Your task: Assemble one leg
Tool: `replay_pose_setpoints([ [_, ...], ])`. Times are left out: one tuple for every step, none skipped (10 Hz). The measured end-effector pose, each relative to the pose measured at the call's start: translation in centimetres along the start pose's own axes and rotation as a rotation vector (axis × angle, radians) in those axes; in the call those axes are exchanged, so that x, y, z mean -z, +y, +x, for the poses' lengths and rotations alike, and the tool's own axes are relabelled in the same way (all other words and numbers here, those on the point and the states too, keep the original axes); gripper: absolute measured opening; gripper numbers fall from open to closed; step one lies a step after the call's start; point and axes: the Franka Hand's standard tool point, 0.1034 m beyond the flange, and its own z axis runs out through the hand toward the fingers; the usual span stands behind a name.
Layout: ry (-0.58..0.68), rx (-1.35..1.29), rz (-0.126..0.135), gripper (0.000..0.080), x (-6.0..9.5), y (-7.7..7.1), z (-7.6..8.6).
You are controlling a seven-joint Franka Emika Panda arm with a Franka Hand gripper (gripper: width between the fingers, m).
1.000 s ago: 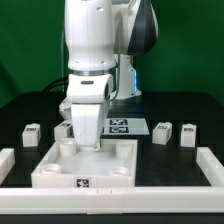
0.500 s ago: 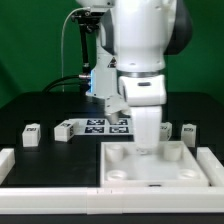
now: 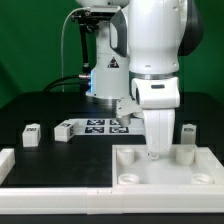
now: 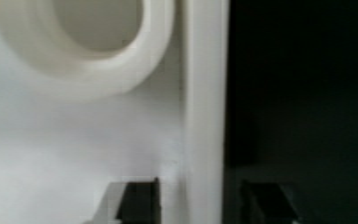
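Note:
My gripper [image 3: 152, 153] is down on the far rim of the large white tabletop [image 3: 170, 172], which lies at the front on the exterior view's right. In the wrist view the two dark fingers [image 4: 140, 203] stand on either side of the tabletop's raised rim [image 4: 202, 100], opening, with my gripper [image 4: 202, 205] astride it. A round corner socket [image 4: 96, 30] shows beyond. Three small white legs with tags lie on the black table: two on the left [image 3: 32, 134] [image 3: 64, 130] and one on the right [image 3: 187, 132]. None is held.
The marker board [image 3: 103, 125] lies behind my gripper, in front of the arm's base. A low white wall [image 3: 50, 189] runs along the table's front, with a white block at the left edge [image 3: 6, 160].
My gripper and the tabletop have slid together from the middle to the exterior view's right. The legs have stayed where they were.

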Motion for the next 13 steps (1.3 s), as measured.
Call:
replay_pose_setpoints([
  [0.000, 0.000, 0.000, 0.0301, 0.0, 0.0, 0.0],
  [0.000, -0.001, 0.000, 0.0509, 0.0, 0.0, 0.0],
  [0.000, -0.001, 0.000, 0.0509, 0.0, 0.0, -0.1],
  [0.000, -0.001, 0.000, 0.0618, 0.0, 0.0, -0.1],
  [0.000, -0.001, 0.000, 0.0642, 0.0, 0.0, -0.1],
  [0.000, -0.001, 0.000, 0.0642, 0.0, 0.0, -0.1],
  [0.000, -0.002, 0.000, 0.0648, 0.0, 0.0, -0.1],
  [0.000, -0.002, 0.000, 0.0648, 0.0, 0.0, -0.1],
  [0.000, -0.002, 0.000, 0.0649, 0.0, 0.0, -0.1],
  [0.002, -0.011, -0.004, 0.0649, 0.1, -0.1, -0.2],
  [0.002, -0.037, -0.018, 0.0649, 0.7, -0.7, -0.7],
  [0.000, -0.073, -0.030, 0.0649, 1.6, -1.7, -1.0],
  [-0.001, -0.104, -0.048, 0.0649, 2.6, -2.4, -0.9],
])
